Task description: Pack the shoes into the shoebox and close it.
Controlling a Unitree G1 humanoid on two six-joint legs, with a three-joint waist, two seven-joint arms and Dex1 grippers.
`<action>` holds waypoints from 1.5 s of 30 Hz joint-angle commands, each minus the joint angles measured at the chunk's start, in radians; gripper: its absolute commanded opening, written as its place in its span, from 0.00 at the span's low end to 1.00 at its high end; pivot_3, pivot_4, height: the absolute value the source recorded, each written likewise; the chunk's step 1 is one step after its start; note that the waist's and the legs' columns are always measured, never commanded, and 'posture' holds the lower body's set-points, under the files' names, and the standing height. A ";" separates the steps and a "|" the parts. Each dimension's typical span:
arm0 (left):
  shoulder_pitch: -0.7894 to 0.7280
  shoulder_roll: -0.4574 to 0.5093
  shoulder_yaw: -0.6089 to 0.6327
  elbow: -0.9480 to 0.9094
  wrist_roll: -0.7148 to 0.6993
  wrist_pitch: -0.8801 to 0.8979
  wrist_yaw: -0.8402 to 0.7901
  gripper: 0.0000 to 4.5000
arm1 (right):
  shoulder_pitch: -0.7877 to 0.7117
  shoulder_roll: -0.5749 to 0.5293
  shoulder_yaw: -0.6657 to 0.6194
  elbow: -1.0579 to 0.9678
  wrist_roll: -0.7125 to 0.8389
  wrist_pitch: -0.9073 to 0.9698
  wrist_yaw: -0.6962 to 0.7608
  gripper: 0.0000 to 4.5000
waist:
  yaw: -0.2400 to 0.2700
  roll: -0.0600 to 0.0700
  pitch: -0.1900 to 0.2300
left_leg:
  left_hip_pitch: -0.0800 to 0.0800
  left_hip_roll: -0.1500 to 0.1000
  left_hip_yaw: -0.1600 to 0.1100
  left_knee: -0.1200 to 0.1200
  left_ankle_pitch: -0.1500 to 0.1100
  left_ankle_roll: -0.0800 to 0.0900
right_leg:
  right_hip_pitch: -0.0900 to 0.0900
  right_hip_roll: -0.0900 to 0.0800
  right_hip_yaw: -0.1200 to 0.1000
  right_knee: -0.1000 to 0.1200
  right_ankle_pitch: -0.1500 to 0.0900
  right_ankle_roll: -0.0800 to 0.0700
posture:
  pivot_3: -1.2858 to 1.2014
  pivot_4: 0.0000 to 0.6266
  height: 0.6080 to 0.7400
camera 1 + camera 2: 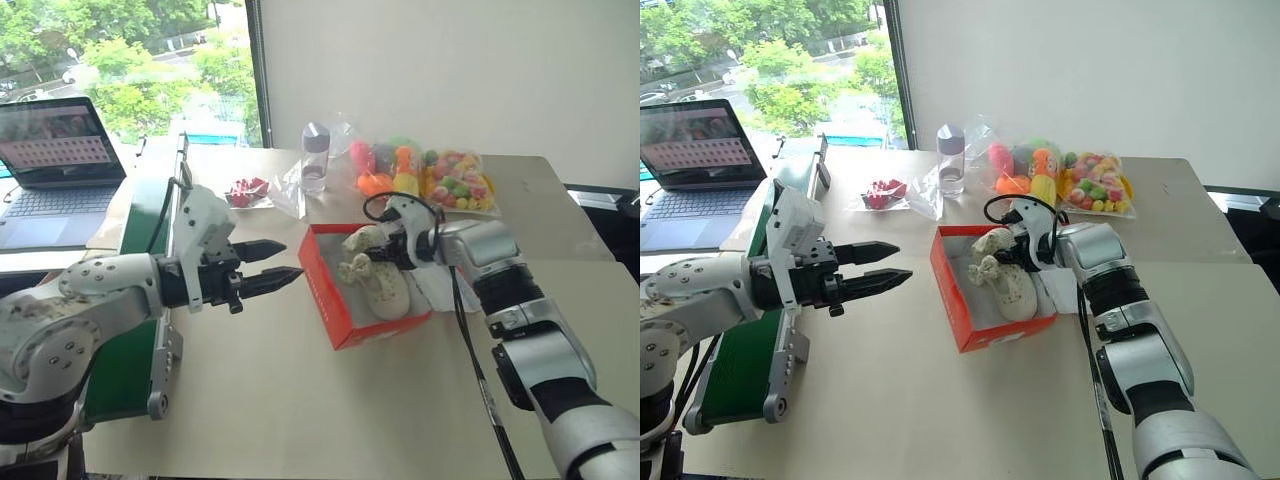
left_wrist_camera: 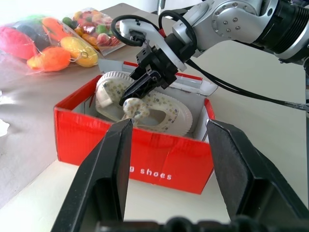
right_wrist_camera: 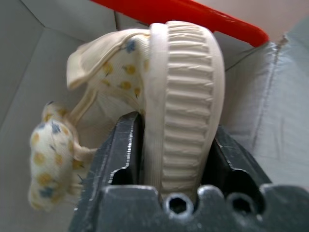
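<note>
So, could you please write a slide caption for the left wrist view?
Right gripper lowers a cream shoe into the red shoebox; left gripper waits open.

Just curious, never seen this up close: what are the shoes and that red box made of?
The shoes look like cream fabric printed with small flowers, on a ribbed, rubbery-looking sole seen in the right wrist view. The shoebox looks like thin cardboard, matte red outside and white inside, with folded creases and flaps.
</note>
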 commanded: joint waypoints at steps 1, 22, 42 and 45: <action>0.004 0.009 0.023 -0.033 -0.029 -0.013 0.016 0.57 | 0.003 -0.002 0.004 -0.018 -0.039 -0.003 0.005 0.80 | 0.000 0.000 0.000 | 0.000 0.000 0.000 0.000 0.000 0.000 | 0.000 0.000 0.000 0.000 0.000 0.000 | 0.52 0.24 1.00; 0.067 0.089 0.081 0.009 0.021 -0.018 0.018 0.57 | -0.084 -0.023 -0.123 -0.504 0.163 0.166 0.183 0.98 | -0.005 0.000 0.000 | 0.000 0.000 0.000 -0.001 0.000 -0.001 | -0.002 0.000 0.000 0.002 0.000 0.000 | 0.52 0.24 1.00; 0.270 -0.282 0.395 0.080 0.502 -0.079 0.671 0.98 | -0.009 0.148 -0.189 -0.453 0.323 -0.125 0.338 1.00 | -0.001 0.000 0.000 | 0.000 0.002 0.001 -0.002 -0.002 -0.006 | -0.003 -0.001 -0.001 0.003 0.004 -0.008 | 0.52 0.24 1.00; 0.257 -0.303 0.392 0.112 0.530 -0.104 0.672 0.98 | -0.006 0.176 -0.144 -0.397 0.242 -0.244 0.316 1.00 | -0.002 0.000 0.000 | 0.001 0.002 0.001 -0.002 -0.002 -0.007 | -0.003 -0.001 -0.001 0.003 0.003 -0.007 | 0.52 0.24 1.00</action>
